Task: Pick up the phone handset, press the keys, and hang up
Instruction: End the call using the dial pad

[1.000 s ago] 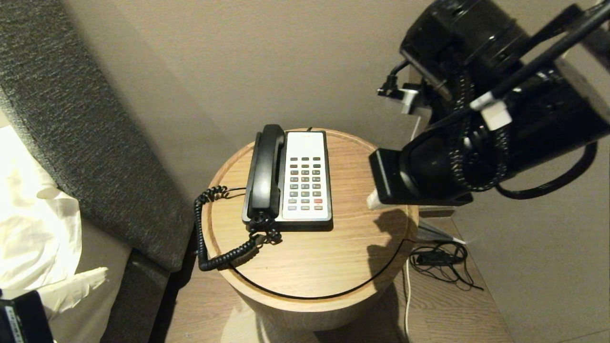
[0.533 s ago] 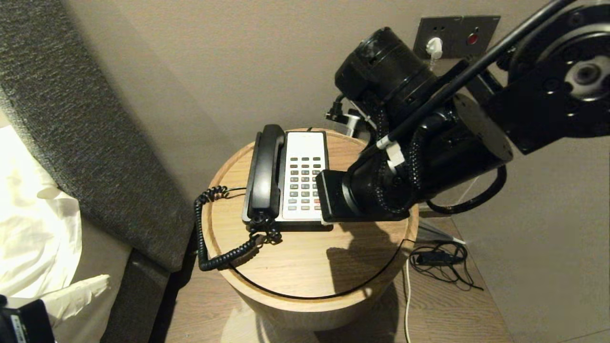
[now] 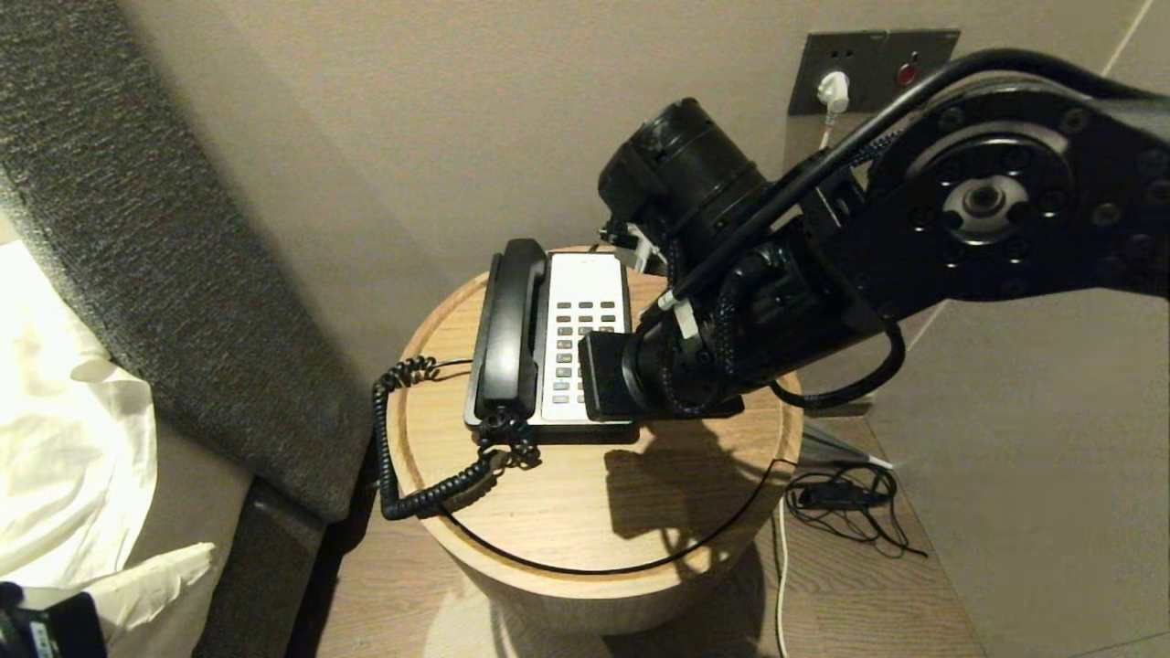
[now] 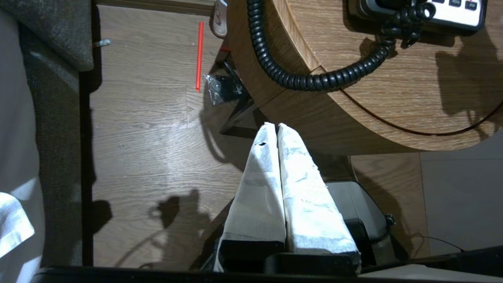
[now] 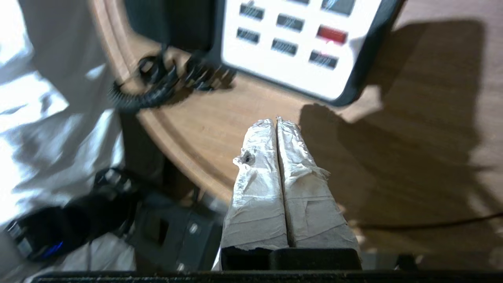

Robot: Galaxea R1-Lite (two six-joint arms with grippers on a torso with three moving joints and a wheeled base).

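Note:
The black phone handset lies in its cradle on the left side of the phone base, on the round wooden table. Its coiled cord hangs over the table's left edge. The keys are partly covered by my right arm. In the right wrist view my right gripper is shut and empty, above the tabletop just in front of the phone's near edge, with the keys and the red button beyond it. My left gripper is shut and empty, low beside the table over the floor.
A grey upholstered headboard and white bedding are on the left. A wall socket plate is behind the table. Loose cables lie on the floor at the right. A red stick lies on the floor.
My right arm has swung left from the table's right edge to over the phone's keypad, covering its right columns. The handset and cord have not moved.

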